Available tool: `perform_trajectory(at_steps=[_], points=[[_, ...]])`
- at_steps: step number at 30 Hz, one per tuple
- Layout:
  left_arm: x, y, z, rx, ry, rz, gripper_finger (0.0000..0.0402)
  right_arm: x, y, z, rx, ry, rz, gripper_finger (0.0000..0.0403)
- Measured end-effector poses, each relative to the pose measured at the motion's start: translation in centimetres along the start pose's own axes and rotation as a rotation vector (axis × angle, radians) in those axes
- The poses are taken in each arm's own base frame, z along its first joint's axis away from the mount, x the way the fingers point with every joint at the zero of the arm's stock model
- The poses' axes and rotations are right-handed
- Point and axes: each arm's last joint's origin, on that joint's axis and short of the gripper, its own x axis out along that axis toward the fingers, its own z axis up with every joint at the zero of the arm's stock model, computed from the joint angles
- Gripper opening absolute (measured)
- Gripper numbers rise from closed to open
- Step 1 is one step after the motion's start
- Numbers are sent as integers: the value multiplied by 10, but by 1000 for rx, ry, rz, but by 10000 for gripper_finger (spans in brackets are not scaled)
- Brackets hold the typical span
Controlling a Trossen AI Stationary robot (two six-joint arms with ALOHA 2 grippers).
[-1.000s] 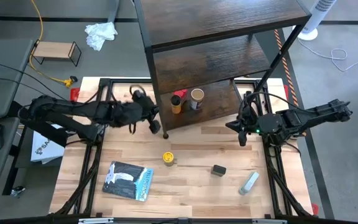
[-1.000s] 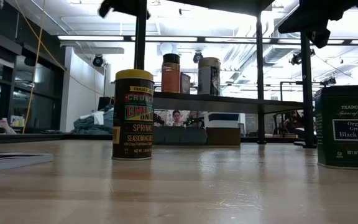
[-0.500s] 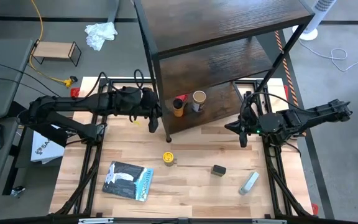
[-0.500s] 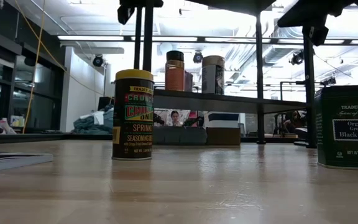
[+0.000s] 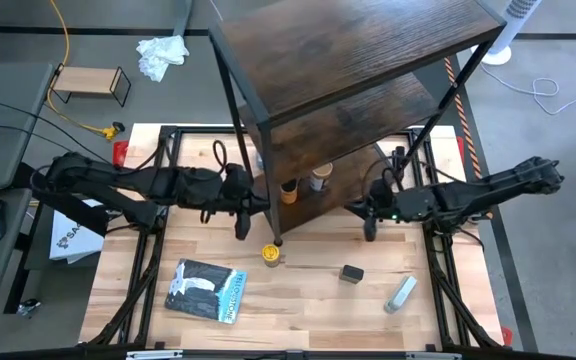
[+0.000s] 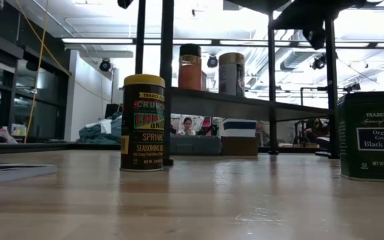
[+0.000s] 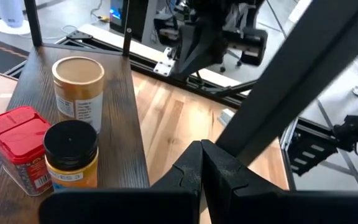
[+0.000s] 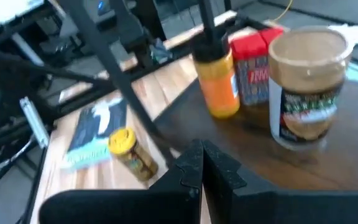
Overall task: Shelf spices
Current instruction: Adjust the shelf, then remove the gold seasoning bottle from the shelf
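Both grippers, left [image 5: 242,207] and right [image 5: 370,212], pinched empty, seemingly pushing the dark wood-grain shelf [image 5: 358,60] toward six o'clock, three spice jars [image 5: 303,186] aboard.

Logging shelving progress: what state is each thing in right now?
shelf: upright, on table
tan-lidded jar: upright, on shelf's lower board
brown jar: upright, on lower board
red container: on lower board
yellow-lidded jar: upright, on table
black tin: on table
left gripper: shut
right gripper: shut
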Motion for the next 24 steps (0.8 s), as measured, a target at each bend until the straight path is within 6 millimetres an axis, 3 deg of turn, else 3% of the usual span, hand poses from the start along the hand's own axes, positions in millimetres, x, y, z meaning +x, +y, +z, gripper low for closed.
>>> perform_trajectory(at_steps=[8, 14, 18, 24], points=[[9, -20, -7, -46, -33, -34, 0, 25, 15, 4, -65, -123, 31, 0], [26, -33, -16, -48, -34, -69, 0, 24, 20, 15, -145, -22, -49, 10], [29, -33, -18, -54, -36, -69, 0, 18, 23, 27, -241, 85, -108, 55], [28, -32, -16, -58, -44, -65, 0, 19, 26, 35, -279, 122, -203, 164]])
